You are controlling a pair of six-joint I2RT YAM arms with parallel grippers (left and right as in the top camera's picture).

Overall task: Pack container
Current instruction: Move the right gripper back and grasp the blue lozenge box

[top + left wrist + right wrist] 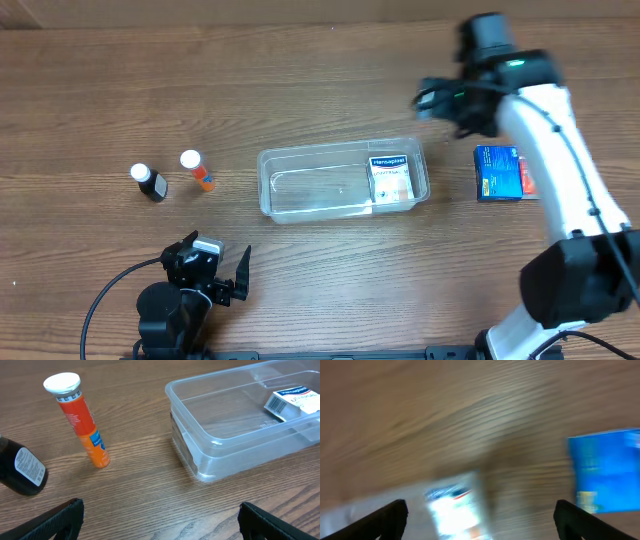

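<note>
The clear plastic container [300, 182] sits mid-table and holds a white box with a blue label [391, 178] at its right end. It also shows in the left wrist view [210, 455] with the white box [292, 402]. A blue box [498, 173] lies on the table right of the container, and shows blurred in the right wrist view [607, 470]. My right gripper [440, 100] is open and empty, above the table behind the container's right end. My left gripper [215, 275] is open and empty near the front edge.
An orange tube with a white cap [197, 170] and a dark bottle with a white cap [149, 182] stand left of the container. Both show in the left wrist view, the tube [82, 422] and the bottle [22, 470].
</note>
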